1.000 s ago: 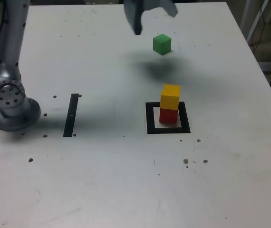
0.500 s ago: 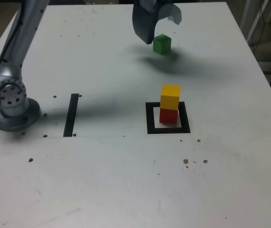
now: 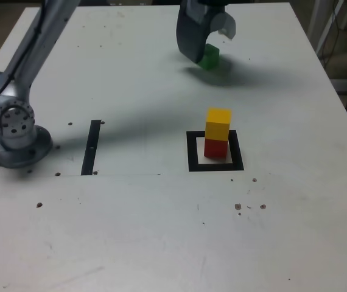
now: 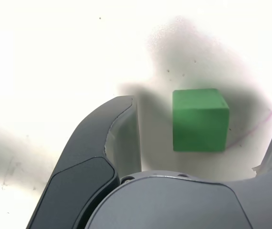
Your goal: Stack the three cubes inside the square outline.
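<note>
the green cube [image 4: 200, 120] sits on the tabletop [image 3: 131, 231] at twelve o'clock from the square outline [image 3: 193, 152], between the spread fingers of the pincer [image 3: 209, 38], untouched. closing off-centre could nudge it askew; a skewed placement could topple the yellow cube [image 3: 218, 123] off the red cube [image 3: 215, 148].

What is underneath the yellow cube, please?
The red cube sits directly under the yellow cube, inside the square outline. The outline's centre beneath the red cube is covered.

Thin black strip [image 3: 91, 147] flat on the white table [image 3: 161, 231], dark specks [image 3: 249, 207] scattered near the front.
</note>
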Robot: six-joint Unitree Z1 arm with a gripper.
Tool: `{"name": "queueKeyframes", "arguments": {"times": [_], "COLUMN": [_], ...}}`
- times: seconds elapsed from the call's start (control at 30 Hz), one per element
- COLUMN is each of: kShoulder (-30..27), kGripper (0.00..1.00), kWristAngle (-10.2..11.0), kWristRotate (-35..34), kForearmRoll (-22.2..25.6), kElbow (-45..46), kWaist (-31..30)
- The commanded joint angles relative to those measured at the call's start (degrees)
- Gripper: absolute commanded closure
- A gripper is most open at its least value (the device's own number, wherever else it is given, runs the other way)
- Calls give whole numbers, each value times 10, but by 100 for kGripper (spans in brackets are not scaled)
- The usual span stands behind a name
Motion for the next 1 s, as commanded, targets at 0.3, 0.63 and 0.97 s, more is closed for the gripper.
{"name": "queueKeyframes", "arguments": {"times": [0.3, 0.63, 0.97], "kShoulder": [48, 50, 50], "kGripper": [16, 37, 42], "kWristAngle": [-8, -4, -8], "kWristRotate": [4, 5, 7], "kForearmRoll": [17, 12, 2], "kElbow": [-47, -59, -56], "kWaist": [7, 12, 15]}}
